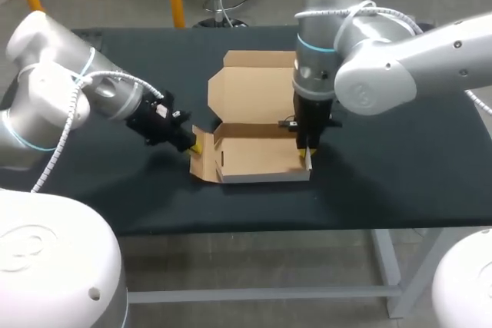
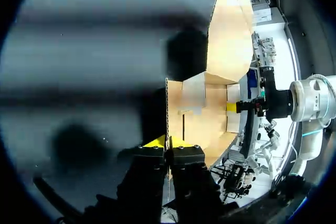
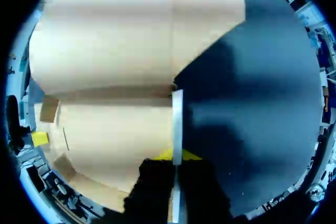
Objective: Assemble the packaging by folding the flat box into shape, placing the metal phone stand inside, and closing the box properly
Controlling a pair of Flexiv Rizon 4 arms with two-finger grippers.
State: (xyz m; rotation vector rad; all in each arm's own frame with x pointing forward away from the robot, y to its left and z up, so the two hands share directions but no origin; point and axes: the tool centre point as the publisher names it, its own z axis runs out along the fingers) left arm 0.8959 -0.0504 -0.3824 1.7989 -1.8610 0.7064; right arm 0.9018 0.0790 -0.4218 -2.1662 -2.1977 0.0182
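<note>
Box (image 1: 257,155), middle of tabletop (image 1: 400,159): tray half formed, lid (image 1: 254,86) open. My left pincer (image 1: 195,146) pinches its left flap (image 1: 203,163); my right pincer (image 1: 305,154) pinches its right wall (image 1: 310,165). No phone stand in view; loading and closing remain, I judge.

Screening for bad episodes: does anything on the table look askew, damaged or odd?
Nothing damaged. The cardboard box lies half-folded: its left side flap splays outward, pinched by the left tool, while the right tool holds the right wall upright. No phone stand is in view.
</note>
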